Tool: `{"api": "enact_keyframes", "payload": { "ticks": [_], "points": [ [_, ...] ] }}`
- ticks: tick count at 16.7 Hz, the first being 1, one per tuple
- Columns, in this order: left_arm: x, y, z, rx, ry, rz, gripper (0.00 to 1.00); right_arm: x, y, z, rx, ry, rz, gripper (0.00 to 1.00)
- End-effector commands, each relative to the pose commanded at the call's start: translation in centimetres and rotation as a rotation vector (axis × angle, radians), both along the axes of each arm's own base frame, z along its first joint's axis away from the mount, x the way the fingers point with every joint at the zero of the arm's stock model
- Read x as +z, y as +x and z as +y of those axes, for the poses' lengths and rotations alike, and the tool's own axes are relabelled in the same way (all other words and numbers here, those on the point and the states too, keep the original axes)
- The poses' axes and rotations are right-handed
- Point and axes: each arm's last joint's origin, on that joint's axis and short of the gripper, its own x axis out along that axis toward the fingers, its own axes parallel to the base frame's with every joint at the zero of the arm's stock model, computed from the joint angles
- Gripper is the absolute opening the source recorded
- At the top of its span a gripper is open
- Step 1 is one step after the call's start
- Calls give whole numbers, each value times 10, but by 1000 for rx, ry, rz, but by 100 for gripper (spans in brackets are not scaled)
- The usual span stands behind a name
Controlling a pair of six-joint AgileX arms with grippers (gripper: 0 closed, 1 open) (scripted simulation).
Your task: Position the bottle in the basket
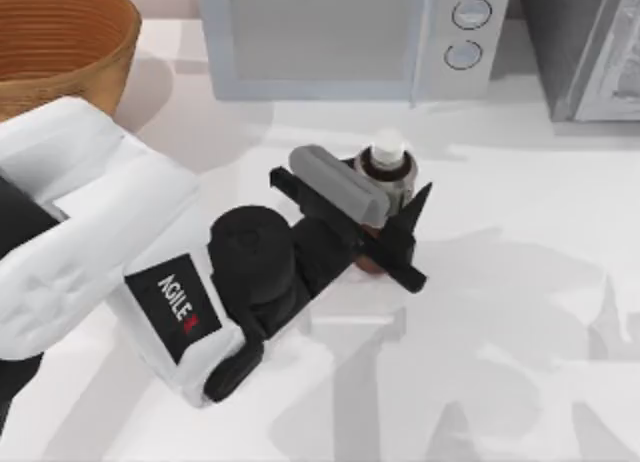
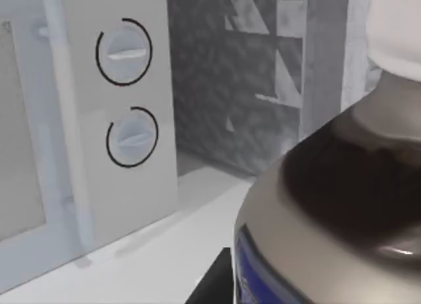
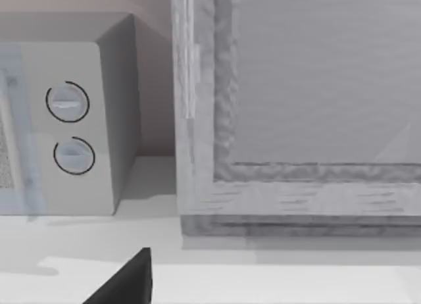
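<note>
1. The flat white table (image 1: 520, 312) has soft grey shadows on it.
2. A light grey microwave oven with a glass door (image 1: 345, 37) stands at the back of the table. It has two round knobs, one above the other (image 1: 468, 32).
3. A grey speckled box-like cabinet (image 1: 590, 47) stands just beside the microwave, at the table's back right.
4. The big round woven wicker basket, tan-orange with ribbed walls (image 1: 60, 42), sits at the table's back left corner.
5. My left arm, white and black (image 1: 110, 252), reaches in from the left, across the middle of the table.
6. The left gripper (image 1: 392, 222) is at the small upright bottle with red-brown stuff inside, a grey-silver label and a white cap (image 1: 388, 167). One black finger (image 1: 412, 217) pokes out beside the bottle. The bottle sits between the fingers, but I cannot tell if they are squeezing it.
7. The bottle stands near the middle of the table, in front of the microwave and well apart from the basket.
8. In the left wrist view the bottle (image 2: 335, 205) is very close, with blue print low on its label that is too blurry to read.
9. White letters on the arm's black panel (image 1: 178, 304) read "AGILE", with a small red mark after them.
10. In the right wrist view, the microwave (image 3: 66, 120) and the cabinet (image 3: 302, 120) stand side by side.
</note>
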Motion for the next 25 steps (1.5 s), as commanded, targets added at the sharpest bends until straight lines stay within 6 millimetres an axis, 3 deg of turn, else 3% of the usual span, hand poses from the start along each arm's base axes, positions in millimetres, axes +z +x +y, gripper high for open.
{"api": "enact_keyframes", "payload": {
  "ticks": [4, 8, 11, 15, 19, 22, 25],
  "points": [
    [39, 26, -32, 169, -35, -198, 0, 0, 0, 0, 0, 0, 0, 100],
    [122, 70, -58, 555, -168, -425, 0, 0, 0, 0, 0, 0, 0, 100],
    [189, 106, -48, 913, -281, -500, 0, 0, 0, 0, 0, 0, 0, 100],
    [250, 149, -2, 1386, -371, -436, 0, 0, 0, 0, 0, 0, 0, 100],
    [263, 189, 57, 1759, -291, -249, 0, 0, 0, 0, 0, 0, 0, 100],
    [255, 213, 93, 1938, -160, -101, 0, 0, 0, 0, 0, 0, 0, 100],
    [244, 227, 114, 2027, -52, 1, 0, 0, 0, 0, 0, 0, 0, 100]
  ]
}}
